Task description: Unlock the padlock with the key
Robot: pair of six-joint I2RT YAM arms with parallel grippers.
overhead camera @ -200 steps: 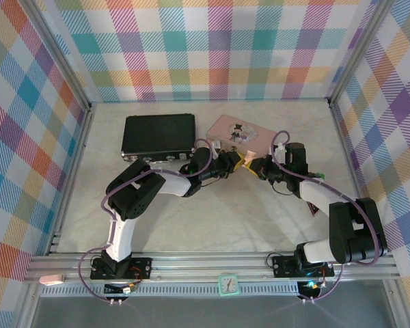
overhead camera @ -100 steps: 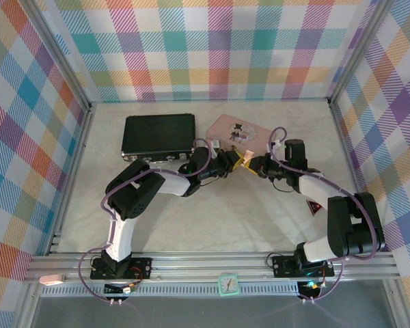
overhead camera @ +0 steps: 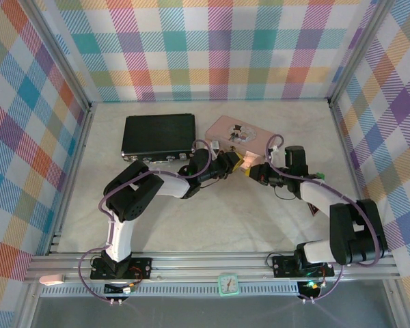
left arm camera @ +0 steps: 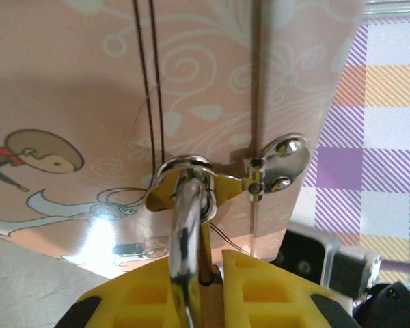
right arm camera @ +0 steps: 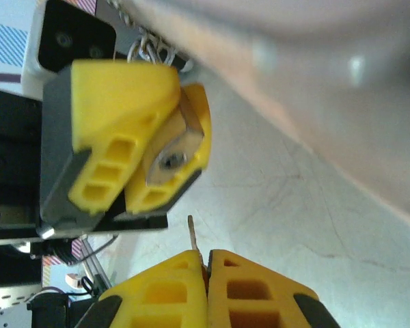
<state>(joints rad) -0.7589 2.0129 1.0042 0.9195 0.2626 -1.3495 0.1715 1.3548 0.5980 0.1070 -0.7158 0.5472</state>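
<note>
My left gripper (left arm camera: 208,263) is shut on the brass padlock (overhead camera: 247,161). Its silver shackle (left arm camera: 184,225) runs up through the clasp ring of the pink tin (left arm camera: 89,82). In the right wrist view the padlock (right arm camera: 174,157) sits between the left gripper's yellow fingers (right arm camera: 116,96), its keyhole end facing me. My right gripper (right arm camera: 206,256) is shut on the thin brass-coloured key (right arm camera: 192,236). The key's tip sticks up just below the padlock, a small gap away and not touching it. From above, the two grippers (overhead camera: 238,161) (overhead camera: 255,170) meet tip to tip beside the tin.
The pink tin (overhead camera: 236,130) lies at the back centre of the table. A black case (overhead camera: 158,134) lies to its left. Plaid walls close in the back and both sides. A small green clock (overhead camera: 227,283) sits on the front rail.
The right arm has shifted slightly beside the padlock. The left arm has held still. Both grips are unchanged.
</note>
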